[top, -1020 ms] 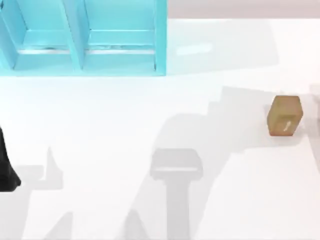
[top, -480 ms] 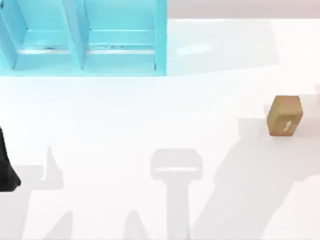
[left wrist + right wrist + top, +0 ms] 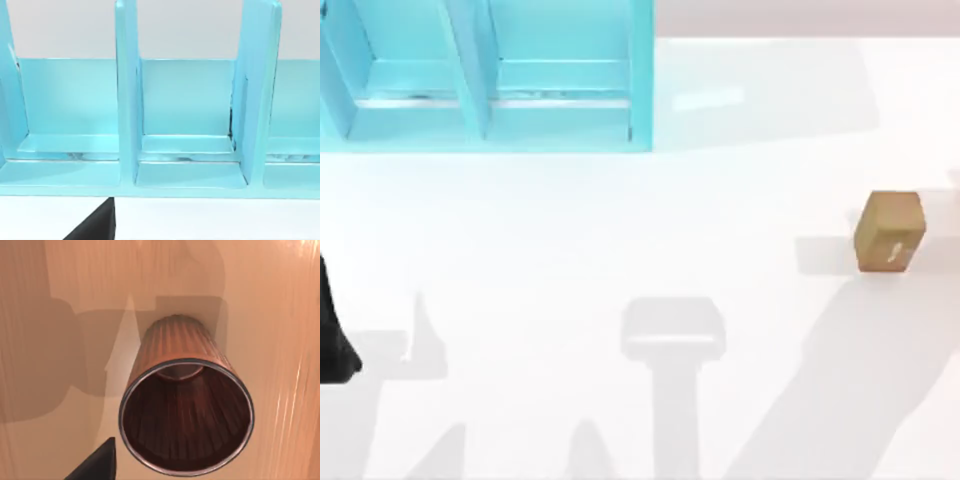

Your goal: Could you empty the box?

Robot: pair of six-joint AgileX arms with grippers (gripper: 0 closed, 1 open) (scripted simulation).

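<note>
Just under the right claw (image 3: pixel 95 465), whose grip I cannot tell, stands an open ribbed copper cup (image 3: pixel 186 405). The left arm (image 3: pixel 332 335) sits parked at the bench's (image 3: pixel 620 230) left edge, its claw's grip also untellable. Ahead stands the turquoise shelf (image 3: pixel 127 130). A brown box (image 3: pixel 890 231) rests far right.

white table (image 3: pixel 620 230), blue shelf (image 3: pixel 490 75) (far left), brown box (image 3: pixel 890 230)
</note>
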